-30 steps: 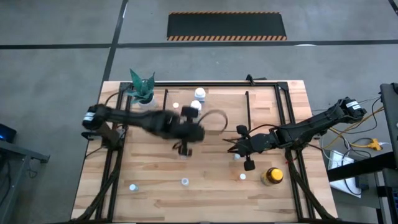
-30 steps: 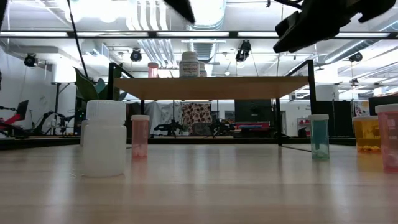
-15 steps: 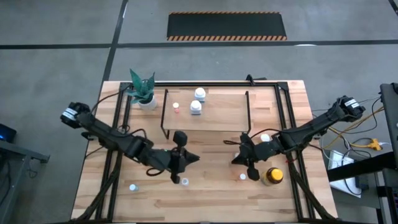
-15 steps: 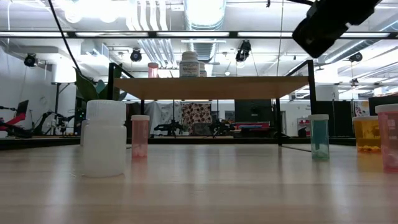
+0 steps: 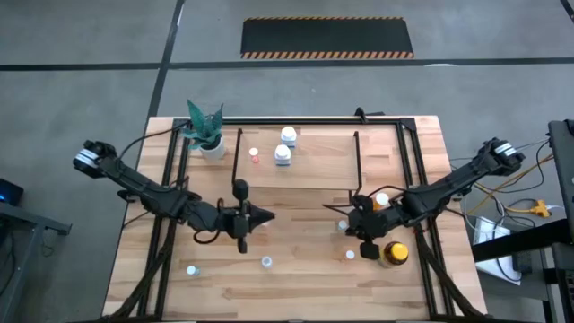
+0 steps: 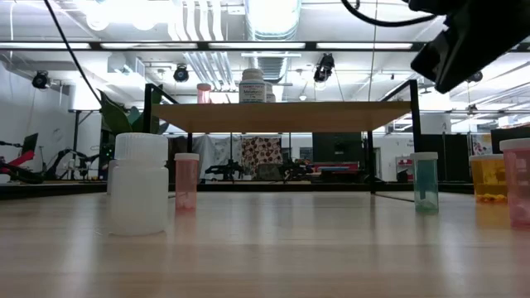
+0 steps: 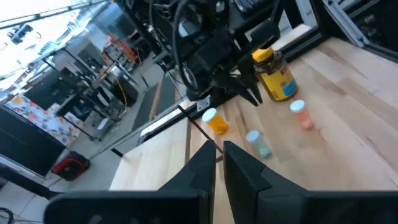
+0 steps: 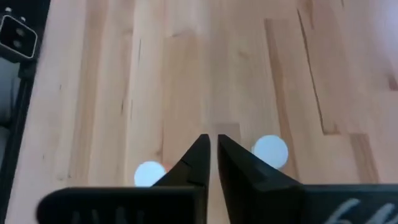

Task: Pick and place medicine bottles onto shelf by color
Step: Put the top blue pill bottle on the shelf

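High view: the left gripper (image 5: 265, 215) hangs before the shelf (image 5: 309, 166), which carries three bottles (image 5: 282, 155); the right gripper (image 5: 345, 218) is near the amber bottle (image 5: 391, 254). Wrist views: both grippers' fingers nearly meet, holding nothing.

Two slim dark jointed arms, pale silvery base ends, black looping cables, tapered black claw fingers (image 7: 205, 165)

Light-wood table (image 5: 296, 287) carrying a low shelf (image 5: 314, 166) on black legs. On the shelf: two white bottles (image 5: 285, 145) and a small pink-capped one (image 5: 255, 155). On the table: potted plant (image 5: 206, 135), yellow-capped amber bottle (image 5: 392, 254), white-capped orange bottle (image 5: 382, 200), scattered tiny bottles (image 5: 266, 262).
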`<action>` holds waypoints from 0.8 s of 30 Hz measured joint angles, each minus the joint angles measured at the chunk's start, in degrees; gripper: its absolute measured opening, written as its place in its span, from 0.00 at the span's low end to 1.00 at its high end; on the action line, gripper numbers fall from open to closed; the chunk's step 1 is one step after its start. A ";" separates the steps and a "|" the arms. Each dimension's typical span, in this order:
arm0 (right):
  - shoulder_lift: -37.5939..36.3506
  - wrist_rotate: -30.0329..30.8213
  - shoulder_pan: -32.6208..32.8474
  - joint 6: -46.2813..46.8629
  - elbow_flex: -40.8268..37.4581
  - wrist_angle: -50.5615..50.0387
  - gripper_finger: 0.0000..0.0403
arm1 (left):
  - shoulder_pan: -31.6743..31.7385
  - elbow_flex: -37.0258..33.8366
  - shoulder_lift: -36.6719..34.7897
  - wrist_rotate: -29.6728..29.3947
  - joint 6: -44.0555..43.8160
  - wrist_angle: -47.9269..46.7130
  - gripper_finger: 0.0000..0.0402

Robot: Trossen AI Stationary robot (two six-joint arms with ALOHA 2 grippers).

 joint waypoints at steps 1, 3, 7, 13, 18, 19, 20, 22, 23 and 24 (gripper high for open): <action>0.33 0.09 -0.19 0.61 0.00 0.03 0.09 | 0.00 -0.98 -0.45 -0.02 -0.04 1.25 0.03; 1.35 1.74 -0.29 1.68 0.00 -0.03 0.15 | 0.02 -2.68 -1.14 -0.02 0.05 3.67 0.03; 4.25 4.62 -0.28 1.71 0.00 -0.31 0.30 | 0.02 -4.76 -1.91 -0.09 2.45 6.50 0.03; 8.14 6.81 -0.29 1.51 -0.02 -0.92 0.47 | 0.00 -4.92 -2.52 -0.65 2.61 6.89 0.03; 10.63 10.93 -0.36 1.97 -0.02 -2.29 0.55 | 0.02 -4.92 -2.52 -0.65 2.58 6.91 0.03; 11.04 11.30 -0.44 2.04 -0.02 -2.53 0.56 | 0.02 -4.92 -2.52 -0.65 2.58 6.91 0.03; 11.39 11.52 -0.57 2.14 -0.02 -2.60 0.56 | 0.02 -4.94 -2.52 -0.65 2.56 6.94 0.03; 12.02 11.67 -0.93 2.16 -0.02 -2.59 0.57 | 0.02 -4.96 -2.52 -0.65 2.54 6.91 0.03; 12.38 11.81 -1.12 2.16 -0.02 -2.58 0.57 | 0.02 -5.01 -2.52 -0.65 2.54 6.91 0.03; 12.80 11.81 -1.28 2.16 -0.04 -2.65 0.56 | 0.01 -5.01 -2.50 -0.65 2.53 6.92 0.03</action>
